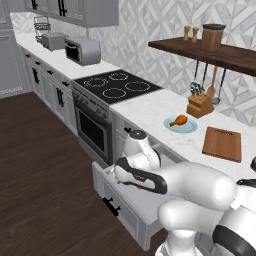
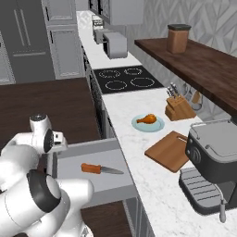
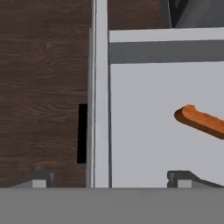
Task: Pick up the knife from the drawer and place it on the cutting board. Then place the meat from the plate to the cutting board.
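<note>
A: Where is the small knife with the orange-brown wooden handle and short grey blade (image 2: 100,169)?

B: Lying flat on the floor of the wide shallow grey drawer (image 2: 74,161), which stands pulled out at the lower centre of the right base view. In the hand view its handle (image 3: 202,121) enters from the right edge.

A: And the two-finger gripper (image 3: 111,179)?

B: Spread apart and empty, its tips straddling the drawer's front edge at the bottom of the hand view, the knife well clear of both.

A: The other things?

B: The small orange-brown chicken drumstick (image 2: 147,119) lies on the round pale blue-green plate (image 2: 157,125); the rectangular reddish-brown wooden cutting board (image 2: 170,150) sits just beside it, toward the lower right, bare
</note>
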Controlling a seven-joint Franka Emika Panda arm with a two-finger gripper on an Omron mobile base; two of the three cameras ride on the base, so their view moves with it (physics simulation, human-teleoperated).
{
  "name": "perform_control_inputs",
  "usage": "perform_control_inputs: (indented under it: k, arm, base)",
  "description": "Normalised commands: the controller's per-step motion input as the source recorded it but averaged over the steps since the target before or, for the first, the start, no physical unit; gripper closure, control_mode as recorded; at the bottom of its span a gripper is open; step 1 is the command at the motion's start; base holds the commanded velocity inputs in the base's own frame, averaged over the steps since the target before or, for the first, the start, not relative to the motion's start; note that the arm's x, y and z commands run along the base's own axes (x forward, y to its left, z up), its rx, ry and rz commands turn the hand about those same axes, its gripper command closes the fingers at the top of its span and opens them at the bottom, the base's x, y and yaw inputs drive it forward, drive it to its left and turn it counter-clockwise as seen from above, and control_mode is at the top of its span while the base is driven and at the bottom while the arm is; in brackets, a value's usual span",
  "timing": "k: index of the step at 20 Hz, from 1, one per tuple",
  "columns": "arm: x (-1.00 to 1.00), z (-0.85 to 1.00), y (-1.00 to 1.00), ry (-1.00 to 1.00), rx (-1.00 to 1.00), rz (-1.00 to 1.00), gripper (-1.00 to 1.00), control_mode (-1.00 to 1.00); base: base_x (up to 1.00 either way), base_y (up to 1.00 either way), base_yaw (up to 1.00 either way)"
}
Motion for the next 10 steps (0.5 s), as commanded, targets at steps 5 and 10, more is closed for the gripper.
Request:
perform_control_inputs:
  k: [5,10]
  arm:
    - [0.16,0.28,-0.34,0.06,-0.03,0.08,-1.00,-1.00]
    - [0.10,0.14,-0.25,0.11,-0.17,0.11,-1.00,-1.00]
  base:
    - [0.00,0.00,0.00]
    - [0.00,0.00,0.00]
